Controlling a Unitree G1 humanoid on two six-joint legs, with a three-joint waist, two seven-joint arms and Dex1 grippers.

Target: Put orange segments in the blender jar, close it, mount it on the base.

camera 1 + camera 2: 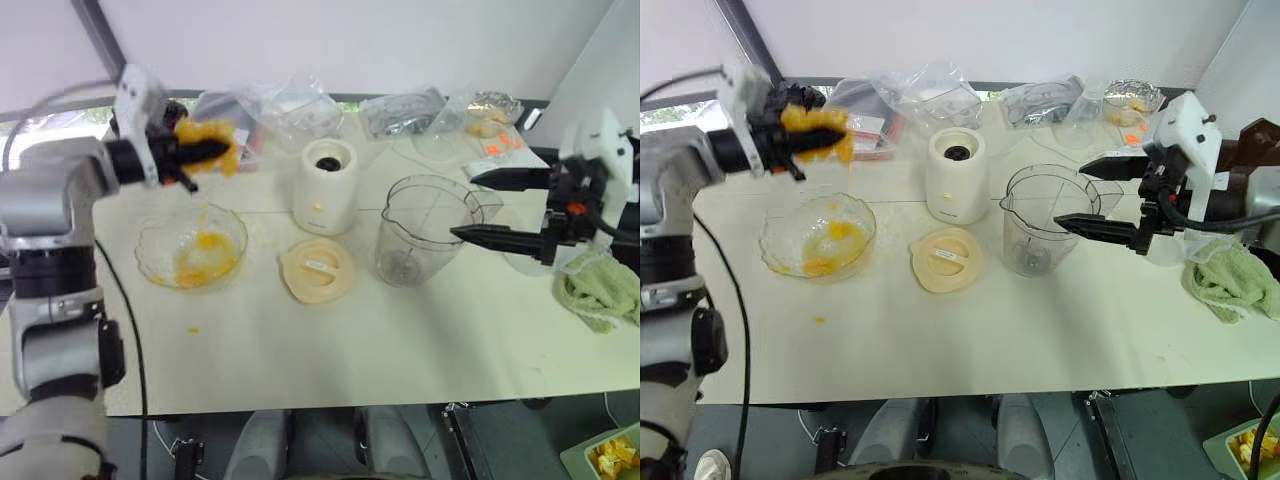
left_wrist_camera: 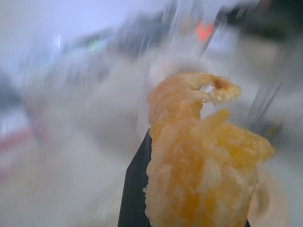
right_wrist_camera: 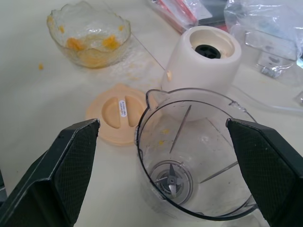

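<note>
Several wet yellow-orange orange segments [image 1: 208, 140] clumped, glistening, pulpy

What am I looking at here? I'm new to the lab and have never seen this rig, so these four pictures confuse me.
It is a two-armed humanoid robot at a table. Two pictures come from its head, looking down; the other two come from cameras on its wrists. The left tool, shut, holds orange segments lifted above a glass bowl with more fruit in it. The right tool, open, hovers beside the empty blender jar. Between them stand the base and a flat cream lid. A green cloth lies on the robot's right; plastic bags are at the back.
</note>
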